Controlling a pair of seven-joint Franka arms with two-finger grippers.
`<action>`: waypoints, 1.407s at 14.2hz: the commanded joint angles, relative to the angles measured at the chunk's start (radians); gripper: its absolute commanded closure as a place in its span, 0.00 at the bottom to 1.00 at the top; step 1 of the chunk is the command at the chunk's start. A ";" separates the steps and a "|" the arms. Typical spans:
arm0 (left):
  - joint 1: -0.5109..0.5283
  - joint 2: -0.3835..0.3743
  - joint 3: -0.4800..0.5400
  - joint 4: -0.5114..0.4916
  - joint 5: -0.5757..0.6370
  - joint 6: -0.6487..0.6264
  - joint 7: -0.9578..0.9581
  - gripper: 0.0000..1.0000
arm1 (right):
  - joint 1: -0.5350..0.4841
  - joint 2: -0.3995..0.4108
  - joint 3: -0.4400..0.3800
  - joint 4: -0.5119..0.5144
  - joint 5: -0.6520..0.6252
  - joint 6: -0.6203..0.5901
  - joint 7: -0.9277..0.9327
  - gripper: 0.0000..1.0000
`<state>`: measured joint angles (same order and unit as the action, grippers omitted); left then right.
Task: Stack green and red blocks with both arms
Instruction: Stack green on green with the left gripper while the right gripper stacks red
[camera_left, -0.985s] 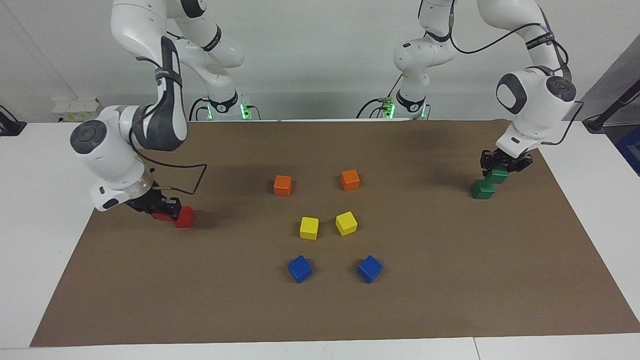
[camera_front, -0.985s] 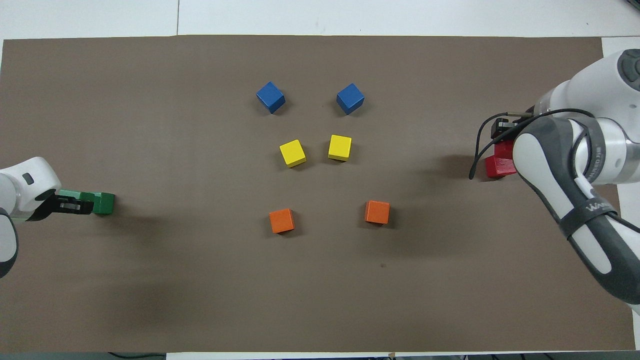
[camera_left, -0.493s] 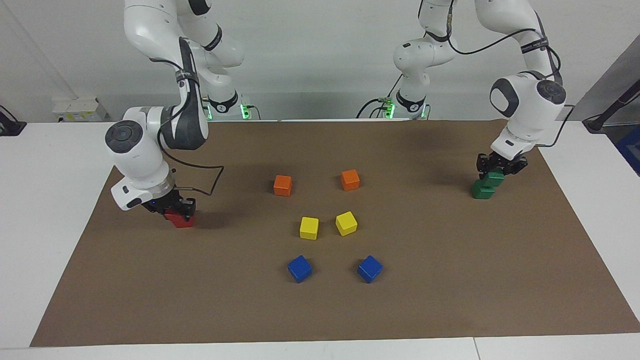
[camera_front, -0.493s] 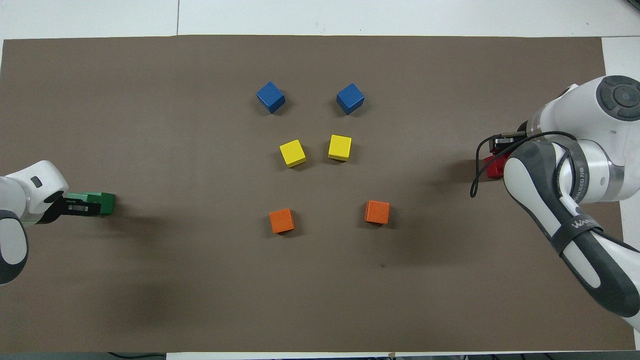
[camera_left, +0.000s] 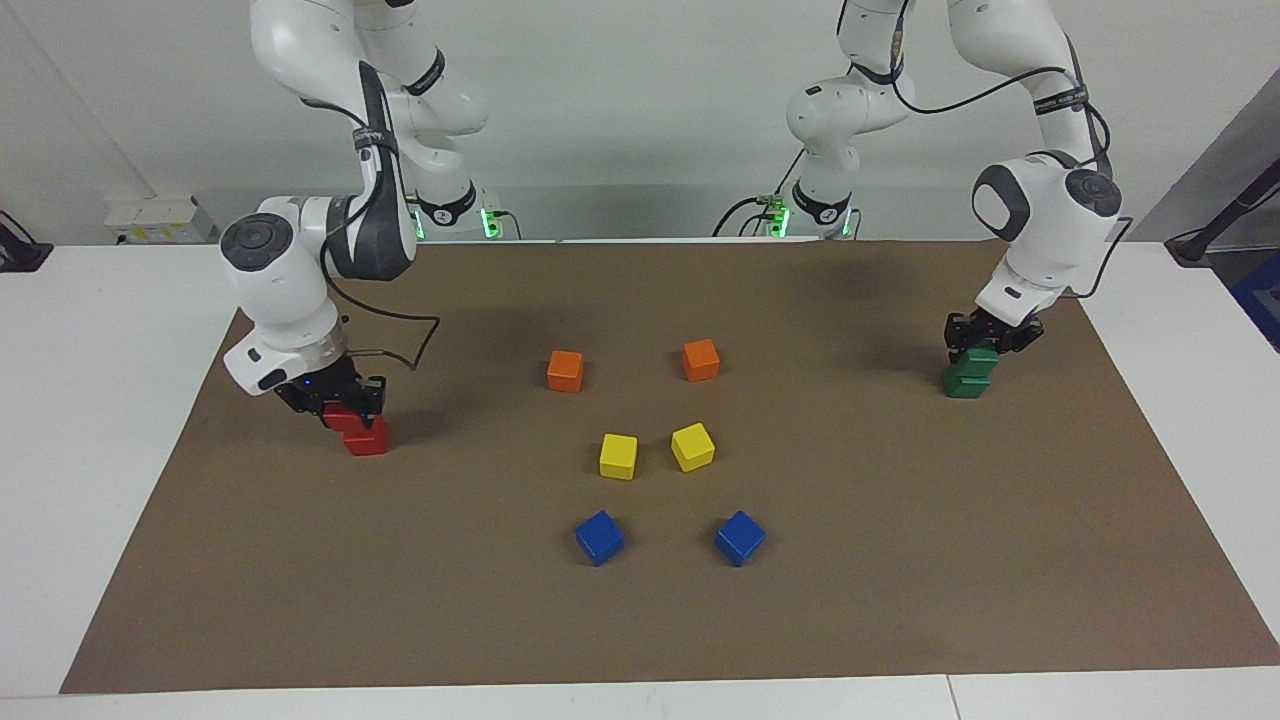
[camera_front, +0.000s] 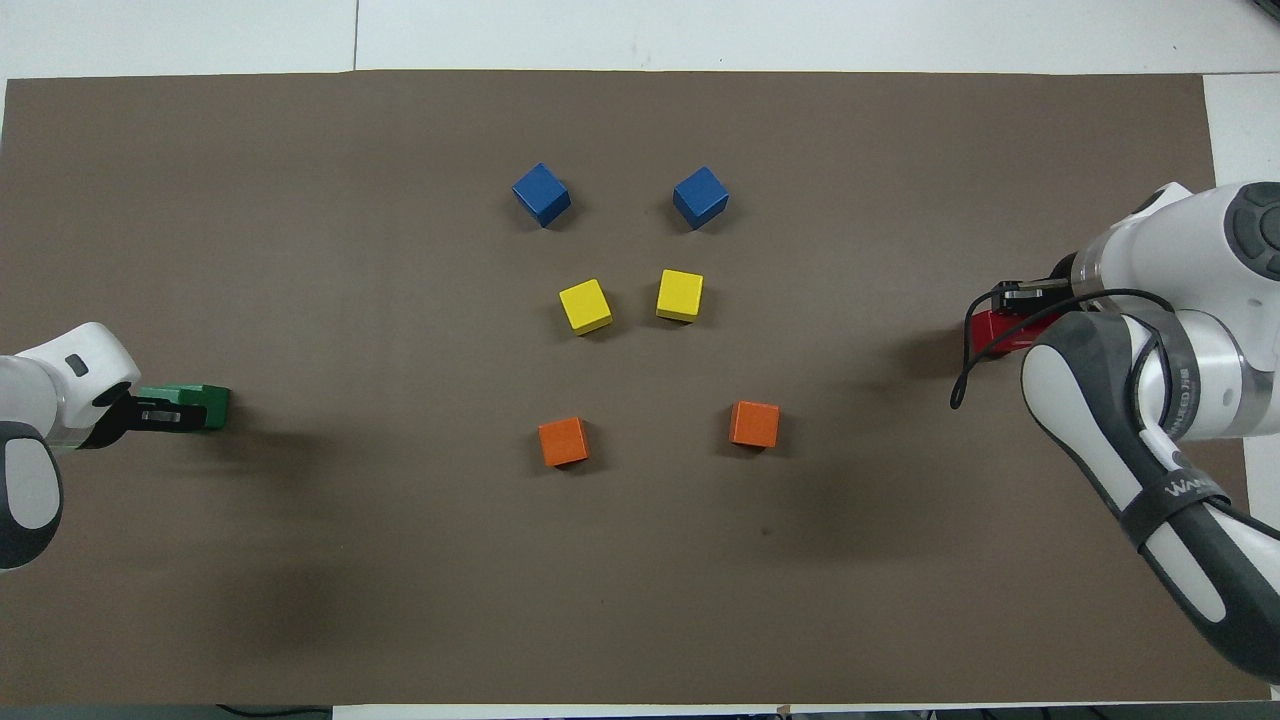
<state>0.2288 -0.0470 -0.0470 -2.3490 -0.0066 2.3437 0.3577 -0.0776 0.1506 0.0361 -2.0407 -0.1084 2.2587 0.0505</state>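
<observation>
Toward the right arm's end of the table, my right gripper is shut on a red block. That block rests partly on the second red block, offset toward that end of the table. In the overhead view the right gripper and wrist cover most of the red blocks. Toward the left arm's end, my left gripper is shut on a green block. It sits on the second green block, slightly offset. In the overhead view the left gripper covers part of the green blocks.
On the brown mat, between the two stacks, lie two orange cubes, two yellow cubes and two blue cubes, the blue ones farthest from the robots. White table surrounds the mat.
Both wrists have straightened up. The right gripper shifted its red block a little toward the robots. The left gripper shifted its green block more squarely over the lower green one.
</observation>
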 joint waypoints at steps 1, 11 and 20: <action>0.014 -0.008 -0.007 -0.029 -0.018 0.045 -0.002 1.00 | -0.022 -0.049 0.010 -0.073 -0.005 0.056 -0.021 1.00; 0.012 0.010 -0.007 -0.032 -0.018 0.082 0.041 0.30 | -0.050 -0.034 0.010 -0.098 0.116 0.131 -0.213 1.00; 0.014 0.019 -0.007 0.017 -0.016 0.043 0.086 0.00 | -0.050 0.004 0.010 -0.093 0.133 0.165 -0.278 1.00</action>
<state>0.2288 -0.0376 -0.0478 -2.3574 -0.0107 2.4018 0.4146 -0.1219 0.1448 0.0438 -2.1233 -0.0006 2.3875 -0.1861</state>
